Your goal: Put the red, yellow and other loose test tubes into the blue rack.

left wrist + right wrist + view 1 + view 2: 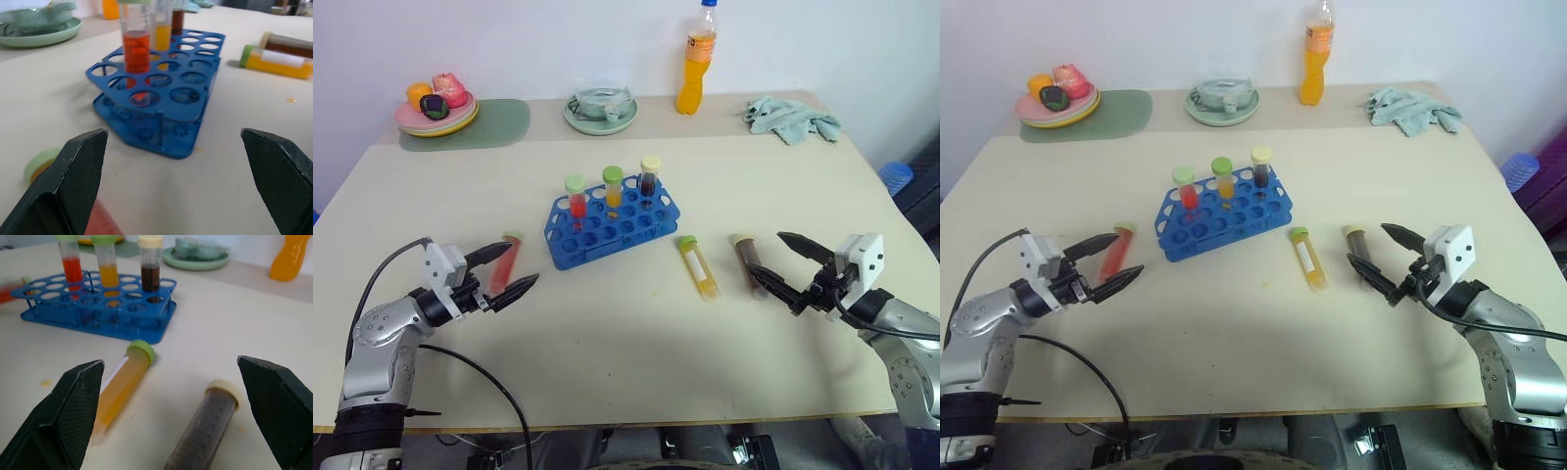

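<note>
Left eye view: left gripper (504, 273) sits low over the table's (626, 362) near-left area, fingers spread wide, holding nothing. A red tube (505, 262) w/ a green cap lies flat on the table betw. the two fingers; contact can't be told. Right gripper (784, 262) is at the near-right, also spread wide and empty, its fingers just right of a brown tube (747, 263) lying flat, only the nearer fingertip overlapping it. Just beside that, toward the centre, a yellow tube (698, 266) w/ green cap lies flat too.

Blue rack (612, 224) stands mid-table, betw. the loose tubes and slightly further back. It holds 3 upright tubes in its back row: red liquid (577, 199), yellow liquid (613, 187), dark liquid (649, 177).

Far edge, left to right: plate w/ toy food (436, 106) on a green mat (470, 124), a pale green dish (600, 109), an orange drink bottle (697, 59), a crumpled cloth (791, 118).
</note>
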{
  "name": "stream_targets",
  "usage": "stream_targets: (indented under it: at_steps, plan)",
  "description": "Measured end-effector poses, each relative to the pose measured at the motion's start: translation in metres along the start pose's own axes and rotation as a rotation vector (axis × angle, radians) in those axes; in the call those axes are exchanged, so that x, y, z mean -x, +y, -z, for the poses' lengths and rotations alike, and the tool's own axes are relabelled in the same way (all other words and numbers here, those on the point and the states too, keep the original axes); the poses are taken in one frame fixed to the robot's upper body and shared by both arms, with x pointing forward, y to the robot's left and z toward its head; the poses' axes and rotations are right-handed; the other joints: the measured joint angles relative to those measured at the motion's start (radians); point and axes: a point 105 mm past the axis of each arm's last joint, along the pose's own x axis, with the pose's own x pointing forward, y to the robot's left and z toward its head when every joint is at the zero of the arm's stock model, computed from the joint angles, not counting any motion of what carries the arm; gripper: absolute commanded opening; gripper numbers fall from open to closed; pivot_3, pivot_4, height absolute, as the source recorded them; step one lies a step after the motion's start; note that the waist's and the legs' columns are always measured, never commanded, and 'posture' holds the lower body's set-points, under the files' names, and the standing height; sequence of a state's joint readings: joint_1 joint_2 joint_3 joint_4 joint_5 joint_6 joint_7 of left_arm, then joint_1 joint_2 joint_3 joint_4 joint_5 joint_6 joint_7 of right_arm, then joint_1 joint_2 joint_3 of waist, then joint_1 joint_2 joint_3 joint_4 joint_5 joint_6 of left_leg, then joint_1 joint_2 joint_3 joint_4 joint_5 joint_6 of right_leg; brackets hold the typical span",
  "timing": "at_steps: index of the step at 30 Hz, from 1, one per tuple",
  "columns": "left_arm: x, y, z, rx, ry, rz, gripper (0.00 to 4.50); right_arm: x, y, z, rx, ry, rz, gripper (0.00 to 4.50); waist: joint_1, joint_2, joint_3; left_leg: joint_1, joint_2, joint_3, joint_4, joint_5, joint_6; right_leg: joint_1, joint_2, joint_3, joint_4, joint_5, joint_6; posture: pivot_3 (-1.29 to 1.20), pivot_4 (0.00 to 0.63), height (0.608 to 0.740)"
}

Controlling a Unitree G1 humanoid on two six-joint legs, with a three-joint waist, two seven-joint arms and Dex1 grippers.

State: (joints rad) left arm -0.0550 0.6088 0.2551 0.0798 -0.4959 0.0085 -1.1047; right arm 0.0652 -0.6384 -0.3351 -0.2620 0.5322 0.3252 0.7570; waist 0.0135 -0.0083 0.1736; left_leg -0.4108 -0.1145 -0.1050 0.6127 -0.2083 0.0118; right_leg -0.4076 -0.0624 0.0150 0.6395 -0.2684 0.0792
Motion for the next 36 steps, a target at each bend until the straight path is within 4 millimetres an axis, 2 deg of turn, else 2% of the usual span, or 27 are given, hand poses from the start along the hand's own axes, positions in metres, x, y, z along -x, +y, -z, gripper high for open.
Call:
stream_targets:
  at_steps: [3, 7, 12, 16, 18, 21, 26, 36]
  plan:
    - [-0.005, -0.013, -0.004, -0.004, -0.01, 0.114, 4.45, -0.005, -0.011, 0.003, 0.015, 0.08, 0.126, 4.5, 0.0, 0.0, 0.0, 0.0, 0.0, 0.0, 0.0, 0.0, 0.0, 0.0, 0.0, 0.0, 0.0, 0.0, 0.0, 0.0, 0.15, 0.74]
    - [-0.021, -0.031, -0.024, -0.038, -0.061, 0.259, 4.45, -0.014, -0.023, -0.002, 0.071, 0.208, 0.252, 4.5, 0.0, 0.001, 0.0, -0.001, 0.0, 0.0, 0.0, 0.0, 0.0, -0.001, 0.0, 0.0, 0.0, 0.0, 0.0, 0.0, 0.15, 0.74]
    - [-0.038, -0.049, -0.04, -0.08, -0.09, 0.4, 4.45, -0.027, -0.02, -0.008, -0.067, 0.348, 0.203, 4.5, -0.001, 0.001, 0.0, -0.001, 0.0, 0.0, 0.0, 0.001, 0.002, -0.001, 0.0, 0.0, 0.0, 0.0, 0.0, 0.0, 0.15, 0.74]
    - [-0.046, -0.061, -0.041, -0.089, -0.08, 0.49, 4.45, -0.036, -0.011, -0.014, -0.187, 0.42, 0.141, 4.5, -0.002, 0.001, 0.0, -0.001, 0.0, 0.0, -0.001, 0.001, 0.003, -0.001, 0.0, 0.0, -0.001, 0.0, 0.0, 0.0, 0.15, 0.74]
    - [-0.051, -0.064, -0.041, -0.1, -0.07, 0.517, 4.45, -0.042, -0.008, -0.017, -0.311, 0.429, 0.114, 4.5, -0.002, 0.001, 0.001, -0.002, 0.0, 0.0, 0.0, 0.001, 0.003, -0.001, 0.0, 0.0, -0.001, 0.0, 0.0, 0.0, 0.15, 0.74]
    - [-0.057, -0.065, -0.04, -0.128, -0.049, 0.538, 4.45, -0.045, -0.003, -0.015, -0.368, 0.484, 0.097, 4.5, 0.002, 0.001, 0.001, -0.002, 0.0, 0.0, 0.0, 0.001, 0.003, -0.001, 0.0, -0.001, -0.002, 0.0, 0.0, 0.0, 0.15, 0.74]
    - [-0.064, -0.069, -0.032, -0.136, -0.008, 0.556, 4.45, -0.046, -0.003, -0.003, -0.379, 0.587, 0.123, 4.5, -0.003, 0.001, 0.001, -0.005, 0.0, 0.0, 0.0, 0.0, 0.005, -0.003, 0.0, 0.0, -0.004, 0.002, 0.003, 0.0, 0.15, 0.74]
    - [-0.078, -0.073, -0.037, -0.143, -0.03, 0.565, 4.45, -0.052, -0.013, 0.005, -0.322, 0.704, 0.181, 4.5, -0.002, 0.001, 0.001, -0.007, -0.001, 0.0, 0.001, 0.0, 0.005, -0.004, 0.0, -0.001, -0.004, 0.003, 0.004, 0.0, 0.15, 0.74]
